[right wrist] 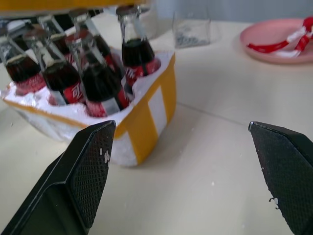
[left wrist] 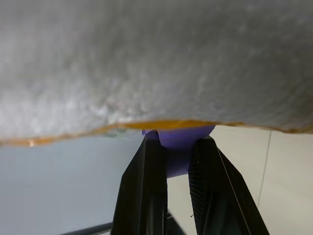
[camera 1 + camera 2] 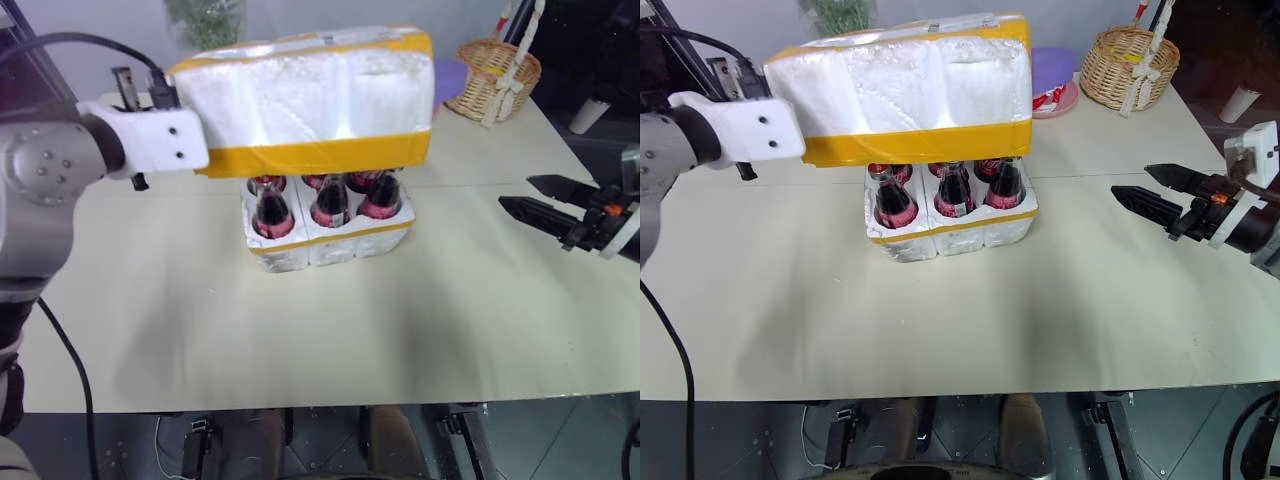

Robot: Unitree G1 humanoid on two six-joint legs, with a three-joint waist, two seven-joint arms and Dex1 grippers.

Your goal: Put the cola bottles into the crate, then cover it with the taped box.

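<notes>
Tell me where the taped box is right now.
In the left eye view, the taped box hangs left of centre, held by the left gripper directly above the cola bottles in the crate.

The taped box (image 3: 310, 100) hangs from the left gripper (image 2: 177, 161), just above the cola bottles (image 3: 330, 205) standing in the crate (image 3: 330, 240) on the table (image 3: 450, 300). The right gripper (image 3: 1160, 195) is level, well right of the crate.

The taped box (image 3: 310, 100) hides some of the cola bottles' (image 3: 330, 200) caps.
</notes>
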